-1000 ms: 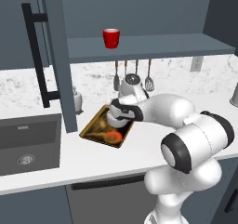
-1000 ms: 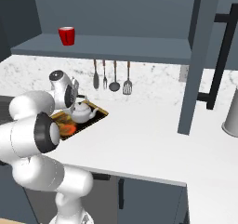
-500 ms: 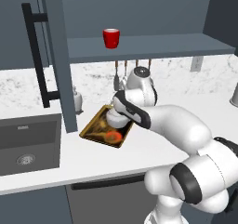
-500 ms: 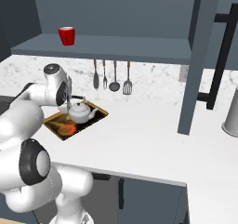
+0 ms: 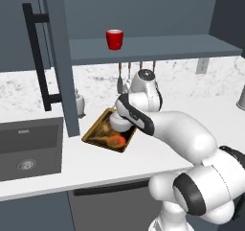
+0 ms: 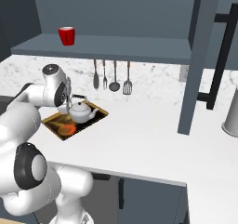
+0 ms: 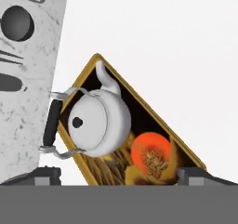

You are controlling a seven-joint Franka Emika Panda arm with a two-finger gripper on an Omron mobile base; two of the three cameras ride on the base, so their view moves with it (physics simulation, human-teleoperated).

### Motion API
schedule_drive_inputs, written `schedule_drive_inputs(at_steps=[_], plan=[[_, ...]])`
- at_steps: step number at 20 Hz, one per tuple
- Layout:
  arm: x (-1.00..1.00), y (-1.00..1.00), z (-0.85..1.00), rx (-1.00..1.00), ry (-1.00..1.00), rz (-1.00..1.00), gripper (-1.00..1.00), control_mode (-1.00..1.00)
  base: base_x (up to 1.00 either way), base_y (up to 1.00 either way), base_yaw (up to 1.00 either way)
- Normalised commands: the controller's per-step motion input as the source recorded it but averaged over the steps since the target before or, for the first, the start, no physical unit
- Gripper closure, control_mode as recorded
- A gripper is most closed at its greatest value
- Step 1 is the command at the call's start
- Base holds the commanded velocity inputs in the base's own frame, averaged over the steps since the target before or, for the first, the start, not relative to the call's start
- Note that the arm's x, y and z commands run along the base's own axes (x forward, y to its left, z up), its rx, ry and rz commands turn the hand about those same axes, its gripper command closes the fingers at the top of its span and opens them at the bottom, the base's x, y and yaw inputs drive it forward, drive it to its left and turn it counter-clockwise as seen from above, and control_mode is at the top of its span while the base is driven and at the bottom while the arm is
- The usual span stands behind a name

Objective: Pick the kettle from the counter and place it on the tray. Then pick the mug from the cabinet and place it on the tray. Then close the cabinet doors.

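Note:
The silvery-white kettle [image 7: 100, 123] stands upright on the golden-brown tray [image 7: 162, 123], beside its orange-red spot. In the right base view the kettle [image 6: 81, 112] sits at the tray's [image 6: 56, 123] back end on the white counter [image 6: 148, 139]. My gripper [image 7: 121, 174] hangs above the tray, open, with nothing between its fingers and the kettle's black handle below it. It is just left of the kettle [image 6: 69, 102]. The arm partly hides the kettle [image 5: 118, 122] and tray [image 5: 98, 134]. The red mug [image 5: 114, 39] stands on the open cabinet's shelf [image 5: 158, 47]. Both doors [image 5: 52, 57] [image 6: 200, 56] are swung open.
A dark sink basin [image 5: 28, 148] lies left of the tray, with a small white dispenser bottle [image 5: 80, 103] behind it. Several utensils [image 6: 111, 76] hang on the wall behind the tray. A metal canister [image 6: 232, 111] stands at the far right of the counter.
The arm's elbow and forearm have swung round to a new pose while the hand stays over the tray. The kettle rests on the tray in the same spot.

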Motion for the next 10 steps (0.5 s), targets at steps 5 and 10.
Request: schedule_drive_inputs(at_steps=[5,10], plan=[[-0.24,0.00,0.39,-0.06,0.00,0.22,-1.00,-1.00,0.00,0.00,0.00],[-0.74,-0.06,0.44,-0.26,0.00,0.31,-1.00,-1.00,0.00,0.00,0.00]])
